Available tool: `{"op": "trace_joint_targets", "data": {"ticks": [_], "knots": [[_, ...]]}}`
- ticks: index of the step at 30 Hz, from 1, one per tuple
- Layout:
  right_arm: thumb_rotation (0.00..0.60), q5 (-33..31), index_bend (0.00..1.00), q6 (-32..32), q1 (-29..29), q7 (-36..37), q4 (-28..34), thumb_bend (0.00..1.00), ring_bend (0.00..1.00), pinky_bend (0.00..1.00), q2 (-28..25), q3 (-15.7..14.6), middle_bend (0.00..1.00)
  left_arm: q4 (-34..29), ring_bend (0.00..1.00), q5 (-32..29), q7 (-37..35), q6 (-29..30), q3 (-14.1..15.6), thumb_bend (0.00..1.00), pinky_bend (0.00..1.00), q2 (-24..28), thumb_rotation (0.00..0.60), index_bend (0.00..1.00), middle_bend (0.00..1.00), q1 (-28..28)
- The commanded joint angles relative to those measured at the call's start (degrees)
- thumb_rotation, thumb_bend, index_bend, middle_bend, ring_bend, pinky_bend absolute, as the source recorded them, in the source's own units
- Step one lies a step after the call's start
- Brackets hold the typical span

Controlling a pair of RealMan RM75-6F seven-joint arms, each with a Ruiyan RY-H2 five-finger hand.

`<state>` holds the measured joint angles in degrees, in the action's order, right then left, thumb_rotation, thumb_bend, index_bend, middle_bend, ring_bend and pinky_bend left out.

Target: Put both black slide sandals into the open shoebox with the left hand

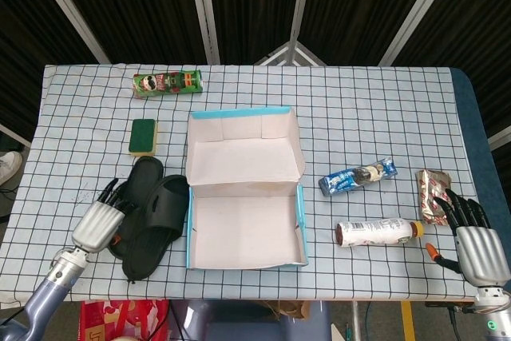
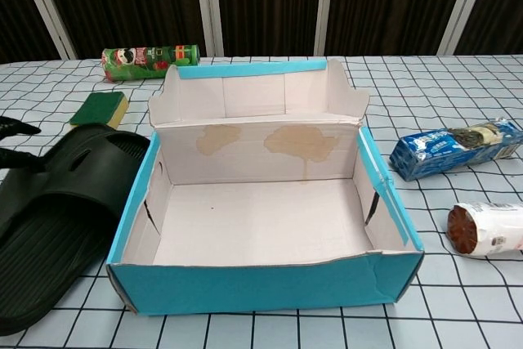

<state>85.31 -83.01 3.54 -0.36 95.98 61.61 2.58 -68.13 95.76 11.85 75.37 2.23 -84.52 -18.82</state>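
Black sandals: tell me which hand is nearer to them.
Left. The left hand sits against the black sandals on their left; the right hand is across the table, beyond the shoebox.

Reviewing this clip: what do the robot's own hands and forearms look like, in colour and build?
Both are humanlike hands with a silver-grey metallic back and black fingers. The left hand sits on a grey-blue forearm. The right hand has ribbed silver plating, an orange tip at its thumb side, and a small green light at the wrist. Thin black cables show near the forearms.
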Motion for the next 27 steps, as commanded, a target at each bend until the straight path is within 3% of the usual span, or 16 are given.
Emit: {"op": "trace_joint_targets", "data": {"ticks": [1,10,13,17,22,27], "knots": [[0.600,-0.1,0.14,-0.1,-0.1,0.0,0.1,0.27,0.10,0.07,-0.1,0.0,0.05,0.1,0.09,-1.3,-0.3,1.2,-0.8,0.37,0.04,1.6,0.600,0.48,0.54,0.8],[0.600,-0.3,0.14,0.3,-0.1,-0.1,0.7,0.27,0.10,0.07,-0.4,-0.2,0.05,-3.0,0.09,-2.7,-0.2,8.4,-3.1,0.37,0.04,10.6,0.600,0.48,0.54,3.6],[0.600,-0.4,0.14,0.9,0.1,-0.2,1.1,0.27,0.10,0.07,-0.5,-0.3,0.05,-5.9,0.11,0.9,1.3,12.9,-5.1,0.37,0.04,14.3,0.600,0.48,0.54,2.1],[0.600,-0.2,0.14,0.7,0.0,0.0,1.3,0.27,0.10,0.07,-0.7,-0.4,0.05,-10.3,0.11,10.5,7.6,16.2,-7.2,0.37,0.06,18.9,0.600,0.48,0.54,-2.9],[0.600,-0.5,0.14,0.7,-0.1,0.3,1.3,0.27,0.10,0.07,-0.8,-0.3,0.05,-17.2,0.11,22.5,15.1,10.9,-7.9,0.37,0.07,22.7,0.600,0.48,0.53,-11.2],[0.600,-0.7,0.14,0.6,-0.2,1.1,1.0,0.27,0.10,0.07,-1.0,-0.3,0.05,-21.6,0.11,32.4,20.4,3.4,-8.6,0.37,0.09,22.6,0.600,0.48,0.52,-19.2]]}}
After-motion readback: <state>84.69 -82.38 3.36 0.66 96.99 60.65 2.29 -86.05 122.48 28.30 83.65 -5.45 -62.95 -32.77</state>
